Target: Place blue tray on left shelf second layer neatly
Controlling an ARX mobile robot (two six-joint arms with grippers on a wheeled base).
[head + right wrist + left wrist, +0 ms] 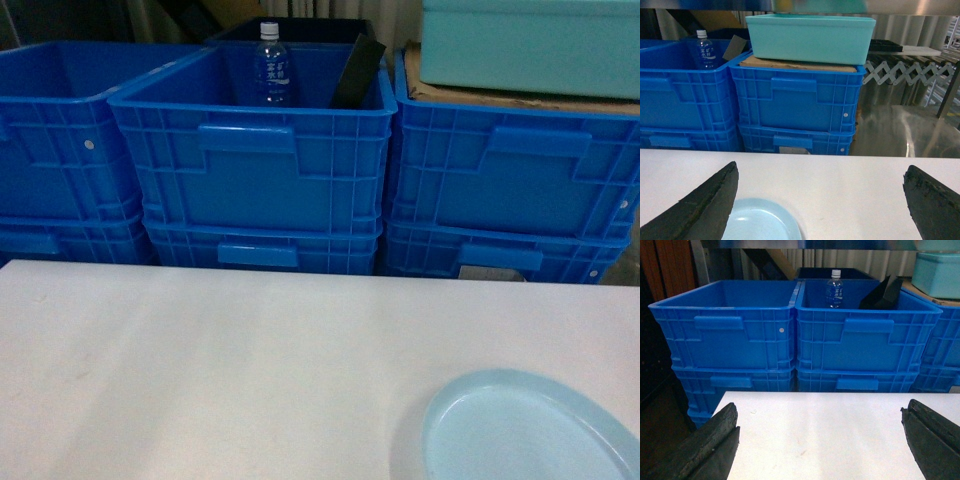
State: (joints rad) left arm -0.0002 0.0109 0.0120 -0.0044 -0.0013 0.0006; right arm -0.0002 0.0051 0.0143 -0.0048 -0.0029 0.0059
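Blue tray [528,430] lying flat at the near right corner of the white counter [220,370], just below and left of the wide-open, empty right claw [820,200], which is nearer than the equally wide left claw [822,445].

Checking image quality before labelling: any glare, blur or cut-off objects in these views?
Head view: soft overall, blue tray cropped at the bottom-right corner. Left wrist view: open left pincer, its fingers dark against the bright white table. Right wrist view: glare on the steel surface beside the crates.
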